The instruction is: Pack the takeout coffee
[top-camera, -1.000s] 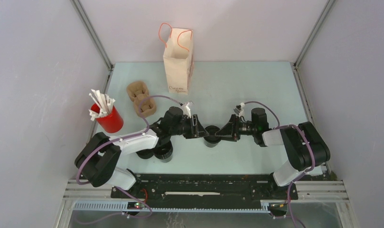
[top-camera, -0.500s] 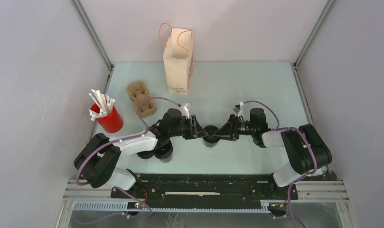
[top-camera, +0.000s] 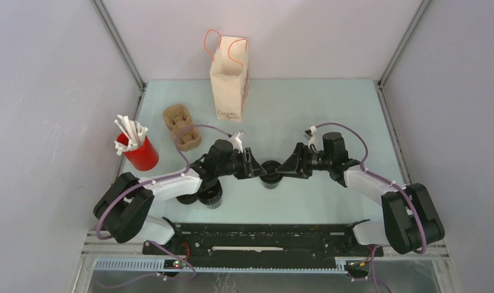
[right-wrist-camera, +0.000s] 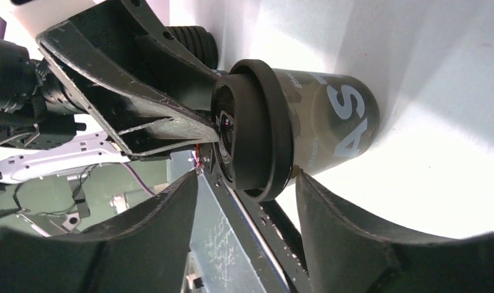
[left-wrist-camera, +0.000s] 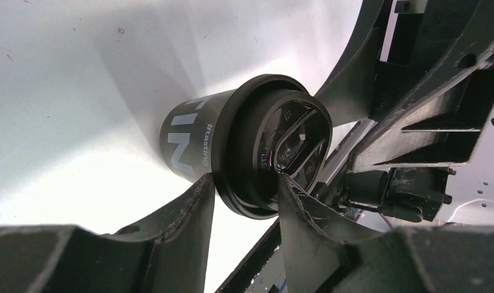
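A takeout coffee [top-camera: 270, 174], a small black cup with a black lid, stands on the table between my two grippers. My left gripper [top-camera: 255, 166] reaches it from the left. In the left wrist view the gripper [left-wrist-camera: 244, 181] pinches the lid's rim on the cup [left-wrist-camera: 195, 140], one fingertip under the rim and one on the lid's top. My right gripper [top-camera: 289, 169] comes from the right. In the right wrist view it [right-wrist-camera: 244, 183] is open, straddling the cup [right-wrist-camera: 330, 116], with one finger [right-wrist-camera: 317, 201] against the cup's wall. Two more black cups [top-camera: 211, 195] sit under my left arm.
A brown pulp cup carrier [top-camera: 182, 128] lies at the back left. A paper bag [top-camera: 229, 76] with orange handles stands upright at the back centre. A red cup [top-camera: 140, 154] with white sticks stands at the left, near the wall.
My right arm has stretched out, its elbow swinging to the right, and its gripper has shifted slightly back. The left gripper and the cup have hardly moved.
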